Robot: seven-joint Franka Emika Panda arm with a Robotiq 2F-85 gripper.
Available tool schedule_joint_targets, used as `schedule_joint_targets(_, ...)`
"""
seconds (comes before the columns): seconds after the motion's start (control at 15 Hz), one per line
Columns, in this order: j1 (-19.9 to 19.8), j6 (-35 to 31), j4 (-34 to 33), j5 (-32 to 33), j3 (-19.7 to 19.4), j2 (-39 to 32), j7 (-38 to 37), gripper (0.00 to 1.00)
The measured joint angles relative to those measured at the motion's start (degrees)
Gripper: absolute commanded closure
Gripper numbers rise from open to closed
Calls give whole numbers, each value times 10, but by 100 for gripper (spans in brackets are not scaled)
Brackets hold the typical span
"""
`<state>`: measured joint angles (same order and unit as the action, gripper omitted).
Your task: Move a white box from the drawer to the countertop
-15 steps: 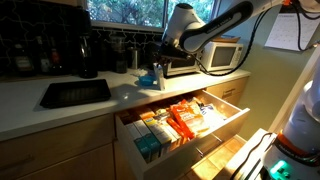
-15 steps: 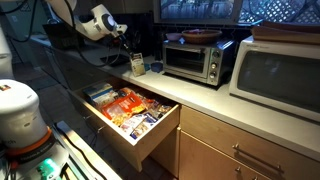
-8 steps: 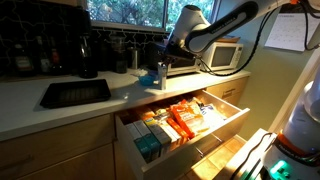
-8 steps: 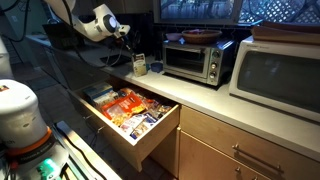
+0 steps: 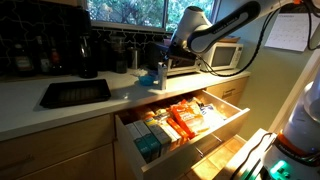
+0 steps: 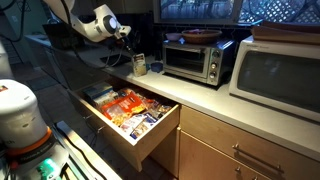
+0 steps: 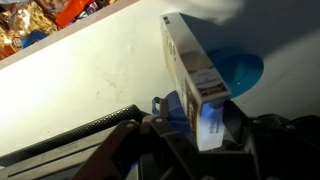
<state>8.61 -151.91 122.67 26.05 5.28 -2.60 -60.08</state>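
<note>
Dim kitchen: window w/ trees, wood cabinets, microwave.

two oblique exterior views, close wrist view

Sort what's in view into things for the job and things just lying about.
For the job: white box, drawer, countertop, tool.

Just lying about: black tray, toaster oven, microwave, orange packets, teal boxes.
</note>
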Motion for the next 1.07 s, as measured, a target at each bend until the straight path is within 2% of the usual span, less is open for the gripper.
schedule_joint_targets(0.07, 0, 0, 2, 0, 0, 0, 1, 1)
schedule_joint_targets(0.13, -1, 0, 4, 0, 0, 1, 1, 0)
schedule_joint_targets(0.73, -1, 0, 21, 0, 0, 8, 2, 0)
schedule_joint_targets(1.07, -6, 0, 23, 7, -1, 10, -26, 0)
